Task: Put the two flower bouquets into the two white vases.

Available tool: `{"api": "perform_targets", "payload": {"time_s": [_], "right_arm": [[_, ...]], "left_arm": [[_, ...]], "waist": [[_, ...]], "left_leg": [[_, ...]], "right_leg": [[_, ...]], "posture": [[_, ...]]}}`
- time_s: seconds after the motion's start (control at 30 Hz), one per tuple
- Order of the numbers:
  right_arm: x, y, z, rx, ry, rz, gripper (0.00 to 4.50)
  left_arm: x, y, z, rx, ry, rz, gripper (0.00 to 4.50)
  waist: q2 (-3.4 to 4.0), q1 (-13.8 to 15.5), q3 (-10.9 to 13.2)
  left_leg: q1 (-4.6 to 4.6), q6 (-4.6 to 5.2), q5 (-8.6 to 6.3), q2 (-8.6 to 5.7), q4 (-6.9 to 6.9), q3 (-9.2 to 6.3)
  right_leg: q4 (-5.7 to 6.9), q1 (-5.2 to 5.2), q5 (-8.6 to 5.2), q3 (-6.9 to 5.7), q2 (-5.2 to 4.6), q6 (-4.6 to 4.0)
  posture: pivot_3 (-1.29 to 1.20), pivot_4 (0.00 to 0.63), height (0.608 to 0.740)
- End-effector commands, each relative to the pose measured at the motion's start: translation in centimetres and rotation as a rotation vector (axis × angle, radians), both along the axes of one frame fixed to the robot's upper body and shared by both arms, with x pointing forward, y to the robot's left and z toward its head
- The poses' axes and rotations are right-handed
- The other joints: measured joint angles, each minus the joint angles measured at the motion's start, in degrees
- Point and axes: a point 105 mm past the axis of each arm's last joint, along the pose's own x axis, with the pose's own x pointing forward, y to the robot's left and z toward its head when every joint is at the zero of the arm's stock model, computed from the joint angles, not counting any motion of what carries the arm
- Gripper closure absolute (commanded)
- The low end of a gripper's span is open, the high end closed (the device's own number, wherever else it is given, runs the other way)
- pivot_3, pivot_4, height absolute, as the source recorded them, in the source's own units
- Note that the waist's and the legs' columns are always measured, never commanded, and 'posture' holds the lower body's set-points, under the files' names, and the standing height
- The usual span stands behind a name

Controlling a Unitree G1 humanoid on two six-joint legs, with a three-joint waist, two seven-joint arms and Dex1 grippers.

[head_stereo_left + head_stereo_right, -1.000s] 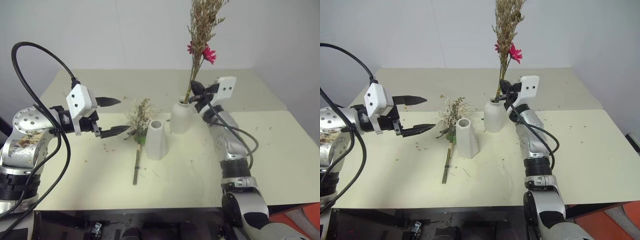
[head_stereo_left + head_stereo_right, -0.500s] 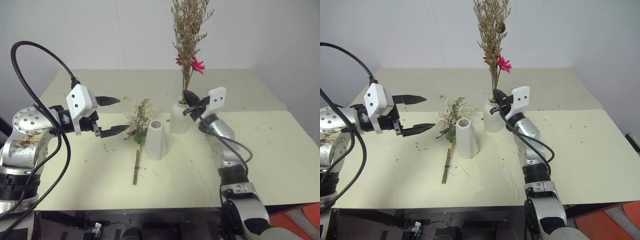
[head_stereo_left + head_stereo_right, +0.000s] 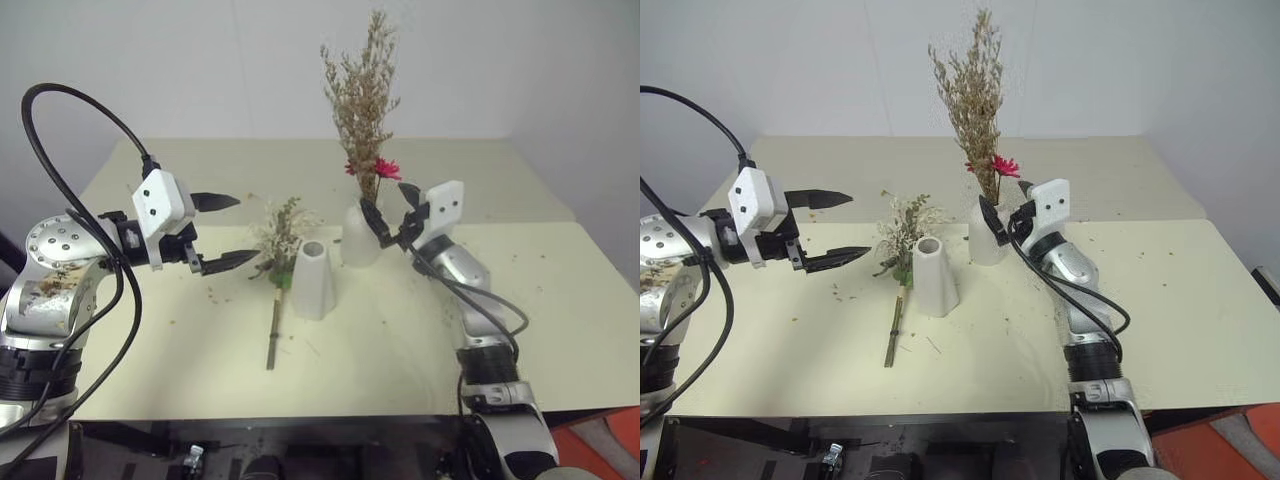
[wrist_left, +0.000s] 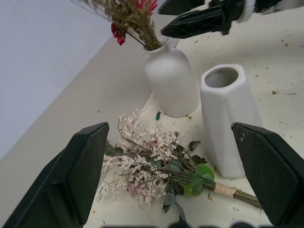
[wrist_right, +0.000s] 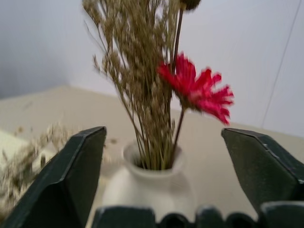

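Note:
The tan-brown bouquet (image 3: 362, 100) with red daisies (image 5: 197, 90) stands upright in the squat round white vase (image 3: 358, 238). My right gripper (image 3: 392, 212) is open just to the right of that vase's neck, with nothing between its fingers. The cream and pink bouquet (image 3: 278, 240) lies flat on the table, stems toward me, just left of the empty tapered white vase (image 3: 313, 280). My left gripper (image 3: 245, 230) hovers open to the left of the lying bouquet, pointing at it. The left wrist view shows both vases and the lying bouquet (image 4: 152, 166).
The cream table (image 3: 560, 300) is strewn with small dry flower bits. A white wall runs behind its far edge. A black cable (image 3: 60, 150) loops above my left arm. Open tabletop lies on the right and in front of the vases.
My right gripper has opened and let go of the tan-brown bouquet's stems, then drawn back and down. The bouquet has sunk into the round vase. My left arm has not moved.

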Motion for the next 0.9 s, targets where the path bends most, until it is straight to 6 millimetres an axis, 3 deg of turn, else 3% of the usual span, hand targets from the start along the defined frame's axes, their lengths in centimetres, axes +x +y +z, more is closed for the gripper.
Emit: {"api": "perform_targets", "payload": {"time_s": [0.03,0.13,0.23,0.43,0.57,0.67,0.9], "right_arm": [[-2.1,-1.5,1.4,-0.043,-0.025,-0.009,0.04],[-3.5,-2.6,1.9,-0.107,0.004,-0.012,0.04],[-4.8,-3.1,2.1,-0.231,0.078,0.017,0.04],[-8.5,-2.1,2.7,-0.434,0.126,0.236,0.04],[-9.1,-1.2,2.9,-0.463,0.122,0.313,0.04],[-8.9,-0.7,2.8,-0.457,0.125,0.326,0.04],[-9.1,-0.4,3.0,-0.455,0.118,0.312,0.04]], "left_arm": [[-1.1,1.7,1.4,-0.071,-0.043,0.089,0.00],[-2.0,3.9,1.5,-0.134,-0.039,0.223,0.00],[-3.3,6.0,0.3,-0.147,0.029,0.371,0.00],[-5.0,8.0,-3.0,-0.254,0.272,0.572,0.00],[-5.0,7.5,-5.0,-0.385,0.530,0.532,0.00],[-3.5,6.5,-5.5,-0.491,0.716,0.466,0.00],[-1.4,3.5,-8.6,-0.457,0.945,0.288,0.00]], "waist": [[0.00,-0.1,0.0],[0.00,-0.2,0.0],[0.00,-0.2,0.0],[-0.03,0.4,0.0],[-0.06,0.5,0.0],[-0.07,0.9,0.0],[-0.09,0.9,0.0]], "left_leg": [[-0.03,0.00,0.00,0.00,0.00,0.00],[0.00,0.00,0.00,0.01,0.00,0.00],[0.13,0.00,0.00,0.04,0.00,0.02],[0.18,0.00,-0.01,0.04,0.01,0.01],[0.20,0.00,-0.01,0.04,0.01,0.01],[0.20,-0.01,0.00,0.03,0.05,0.00],[0.08,-0.01,-0.01,0.00,0.02,0.01]], "right_leg": [[-0.01,-0.01,0.00,0.00,-0.01,0.00],[0.04,-0.03,-0.03,0.01,0.00,0.04],[0.07,0.03,-0.27,0.03,0.02,0.29],[0.00,0.16,-0.40,-0.01,0.00,0.39],[0.00,0.17,-0.41,-0.02,-0.01,0.41],[0.04,0.16,-0.41,-0.06,0.02,0.40],[-0.02,0.07,-0.29,-0.03,-0.01,0.22]], "posture": [[0.00,0.150,0.740],[0.00,0.150,0.740],[0.00,0.150,0.740],[0.00,0.150,0.740],[0.00,0.150,0.740],[0.00,0.150,0.740],[0.00,0.150,0.740]]}}
